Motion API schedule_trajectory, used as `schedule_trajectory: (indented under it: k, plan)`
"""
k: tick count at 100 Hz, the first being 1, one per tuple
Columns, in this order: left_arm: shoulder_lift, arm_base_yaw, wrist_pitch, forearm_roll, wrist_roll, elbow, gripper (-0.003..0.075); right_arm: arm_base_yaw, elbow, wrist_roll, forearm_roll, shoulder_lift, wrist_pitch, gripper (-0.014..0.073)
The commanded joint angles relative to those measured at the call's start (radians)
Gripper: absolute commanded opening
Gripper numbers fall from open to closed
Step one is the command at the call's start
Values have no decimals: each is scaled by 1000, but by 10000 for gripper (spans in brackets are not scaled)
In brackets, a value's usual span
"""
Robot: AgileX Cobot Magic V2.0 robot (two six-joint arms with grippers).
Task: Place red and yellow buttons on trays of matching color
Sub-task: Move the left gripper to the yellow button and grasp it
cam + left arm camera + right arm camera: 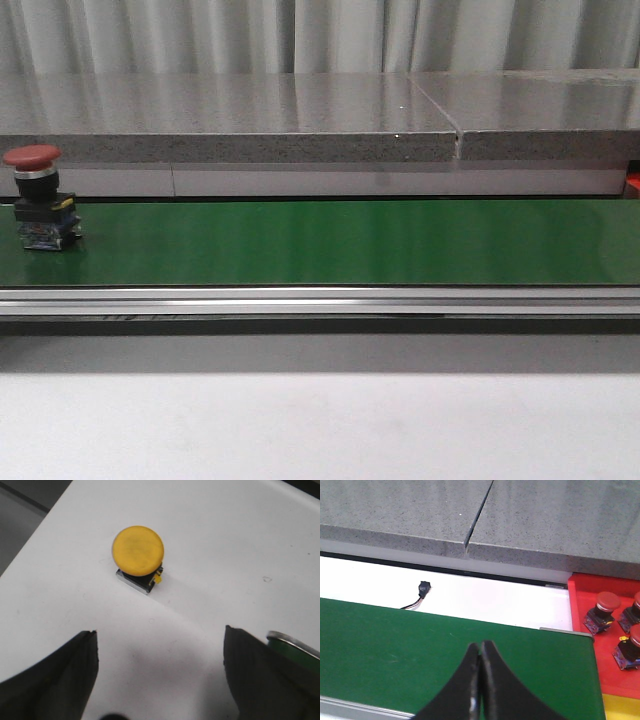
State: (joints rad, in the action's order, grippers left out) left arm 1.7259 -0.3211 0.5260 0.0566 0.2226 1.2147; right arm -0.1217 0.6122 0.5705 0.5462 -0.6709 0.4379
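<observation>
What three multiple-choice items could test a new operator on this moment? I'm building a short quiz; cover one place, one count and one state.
1. Where does the red button on the green belt stand in the front view?
A. far left end
B. middle
C. far right end

2. How many red-capped buttons show in the red tray in the right wrist view?
A. one
B. three
C. five

3. How are the right gripper fingers?
A. wide open
B. closed on a button
C. closed on nothing

Key: 1 A, it stands by the picture's left edge. 2 B, three red caps show there. 3 C, the fingertips meet above bare belt.
</observation>
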Motion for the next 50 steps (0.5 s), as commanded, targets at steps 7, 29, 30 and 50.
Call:
schedule_trajectory:
  k: [7, 29, 30, 50]
  plan:
    - [29, -14, -71, -9, 1, 66, 512, 1, 32, 7, 20, 9, -57, -67]
    - [144, -14, -84, -2, 1, 182, 512, 1, 32, 7, 20, 9, -56, -67]
    - [148, -14, -84, 0, 1, 186, 512, 1, 32, 7, 20, 9, -56, -67]
    - [226, -14, -82, 47, 1, 266, 512, 1, 32, 7, 20, 9, -56, -67]
